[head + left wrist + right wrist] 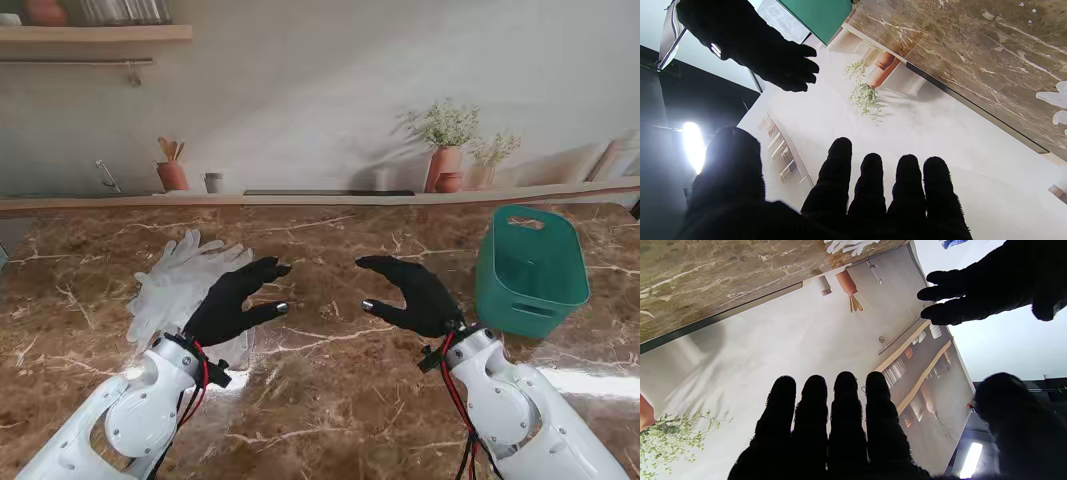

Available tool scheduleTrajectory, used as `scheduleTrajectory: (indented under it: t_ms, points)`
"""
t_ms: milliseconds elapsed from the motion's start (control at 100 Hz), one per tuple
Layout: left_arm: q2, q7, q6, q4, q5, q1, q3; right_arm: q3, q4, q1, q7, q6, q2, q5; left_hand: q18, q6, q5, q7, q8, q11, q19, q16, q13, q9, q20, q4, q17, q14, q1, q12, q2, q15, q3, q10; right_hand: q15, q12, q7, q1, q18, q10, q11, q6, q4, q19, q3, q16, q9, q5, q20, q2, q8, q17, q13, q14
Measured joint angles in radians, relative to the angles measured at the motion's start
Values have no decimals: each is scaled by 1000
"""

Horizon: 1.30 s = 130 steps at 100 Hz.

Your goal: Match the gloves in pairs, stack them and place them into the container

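Both hands empty, gloves not yet gathered

The left hand (232, 303) and right hand (412, 293) hover with fingers spread, holding nothing. White gloves (180, 280) lie heaped on the marble table (330, 390) at left; the teal container (530, 270) stands far right. Best to lower the left hand flat and separate one glove cleanly

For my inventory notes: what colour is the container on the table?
The container is teal green, plain, without pattern. The stand view shows it best.

White gloves (178, 277), teal container (530, 272), brown white-veined marble table (330, 370), black robot hands.
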Motion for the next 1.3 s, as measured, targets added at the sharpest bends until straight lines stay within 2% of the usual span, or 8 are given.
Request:
scheduleTrajectory:
  t_ms: [290, 560, 710, 870, 980, 1140, 1200, 1300]
  points:
    - [2, -14, -4, 4, 13, -2, 12, 8, -13, -12, 14, 4, 3, -37, 0, 0, 0, 0, 0, 0, -3, 0, 0, 0, -11, 0, 0, -1, 0, 0, 0, 0, 0, 0, 2, 0, 11, 0, 0, 0, 0, -11, 0, 10, -4, 0, 4, 9, 0, 0, 0, 0, 0, 0]
    - [3, -29, -1, 5, 24, -3, -3, 30, -42, -11, 43, 59, 5, -74, 0, 0, 0, 0, 0, 0, -4, 0, 0, 0, -11, 0, 0, -1, 0, 0, 0, 0, 0, 0, 4, 3, 25, 22, 11, 0, 4, -11, 1, 13, -11, 0, 29, 33, 0, -8, 1, 7, 7, 0]
    - [5, -28, -13, 9, 48, -7, -12, 54, -62, 4, 43, 71, 11, -173, 0, 0, 0, 0, 0, 0, -4, 0, 0, 0, -11, 0, 0, -1, 0, 0, 0, 0, 0, 0, 15, 4, 25, 37, 11, 0, 5, -11, 1, 24, -12, 0, 38, 34, 0, -32, 1, 17, 32, 0]
    - [7, -26, -14, 26, 47, -16, -13, 97, -134, 6, 117, 216, 19, -208, 0, 0, 0, 0, 0, 0, -4, 0, 0, 0, -11, 0, 0, -1, 0, 0, 0, 0, 0, 0, 15, 15, 25, 64, 11, 0, 5, 3, 1, 26, -11, 7, 38, 34, 11, -61, 1, 18, 32, 0]
    - [7, -15, -8, 34, 50, -16, -11, 131, -166, 9, 128, 280, 24, -309, 0, 0, 0, 1, 0, 0, -4, 0, 0, 0, -11, 0, 0, -1, 1, 0, 0, 0, 0, 0, 15, 15, 25, 64, 11, 0, 5, 15, 1, 36, -13, 8, 38, 34, 12, -82, 1, 24, 32, 0]
    - [7, -29, -6, 36, 54, -14, -15, 149, -168, 33, 124, 409, 31, -352, 0, 0, 0, 1, 0, 0, -4, 0, 0, 0, -11, 0, 0, -10, 1, 0, 0, 0, 0, -5, 18, 17, 25, 64, 10, -1, 6, 14, 1, 48, -13, 10, 39, 33, 24, -103, 1, 27, 42, -11]
    - [8, -35, 1, 34, 52, -12, -18, 151, -163, 47, 125, 474, 33, -418, 0, 0, 0, 1, 0, 0, -4, 0, 0, 0, -11, 0, 0, -10, 9, 0, 0, 0, 0, -5, 17, 17, 25, 64, 8, -1, 6, 25, 1, 48, -12, 10, 39, 32, 24, -115, 0, 27, 42, -11]
    - [9, -33, 9, 32, 51, -8, -19, 150, -125, 83, 123, 530, 36, -502, 0, 0, 0, 1, 0, 0, -4, 0, 0, 0, -11, 0, 0, -10, 10, 0, 0, 0, 0, -5, 15, 18, 23, 64, -4, -8, 6, 25, 1, 49, 4, 10, 38, 30, 24, -153, -11, 27, 42, -19]
